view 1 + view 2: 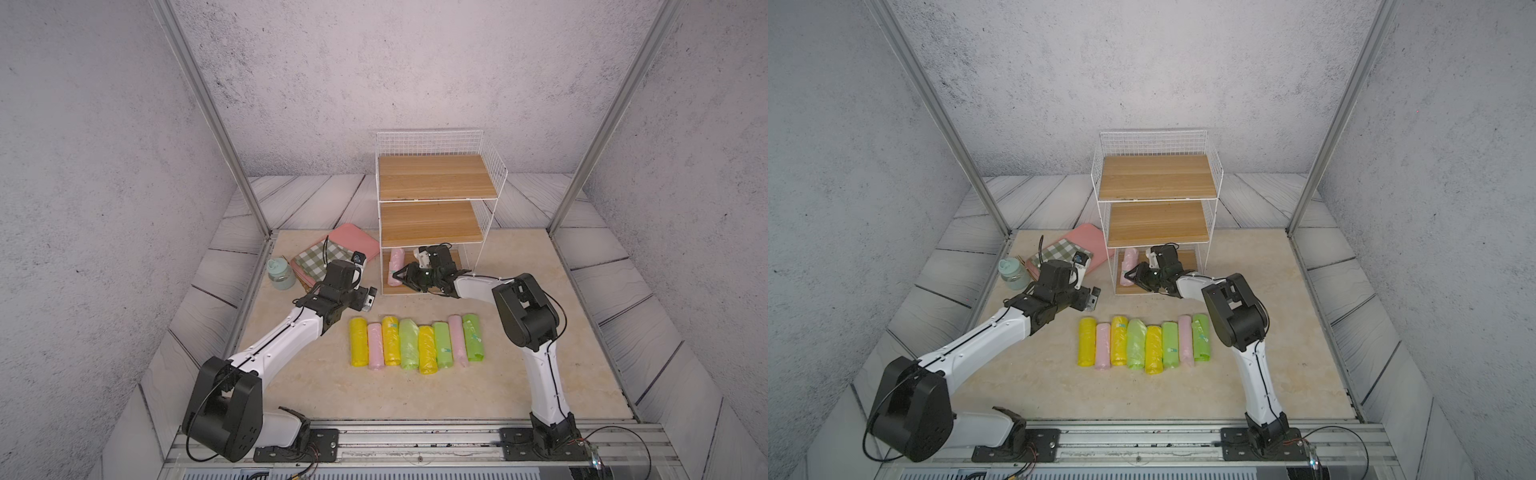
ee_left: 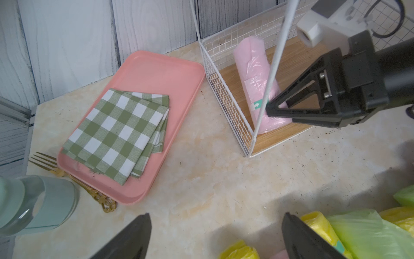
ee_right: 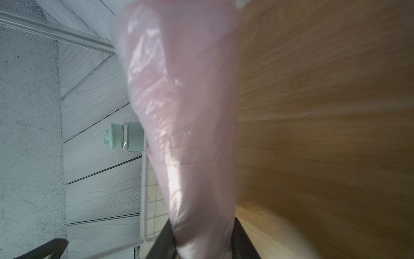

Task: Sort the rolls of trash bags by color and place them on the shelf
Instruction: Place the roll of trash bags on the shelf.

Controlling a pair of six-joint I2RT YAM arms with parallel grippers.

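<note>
the right arm's jaws are clamped on the near end of a pink roll (image 1: 395,266), which lies on the bottom board of the shelf (image 1: 436,176), just beside its left wire wall. the left arm's jaws stand wide apart and empty above the worktop (image 1: 374,395), near the row of eight other rolls (image 1: 409,345): three yellow, three green, two pink.

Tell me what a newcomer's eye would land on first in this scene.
The bright row of eight rolls, yellow, pink and green mixed, lies on the table in front of the shelf. Behind it, the right gripper is shut on a pink roll lying on the shelf's bottom board; the two upper boards are bare.
</note>
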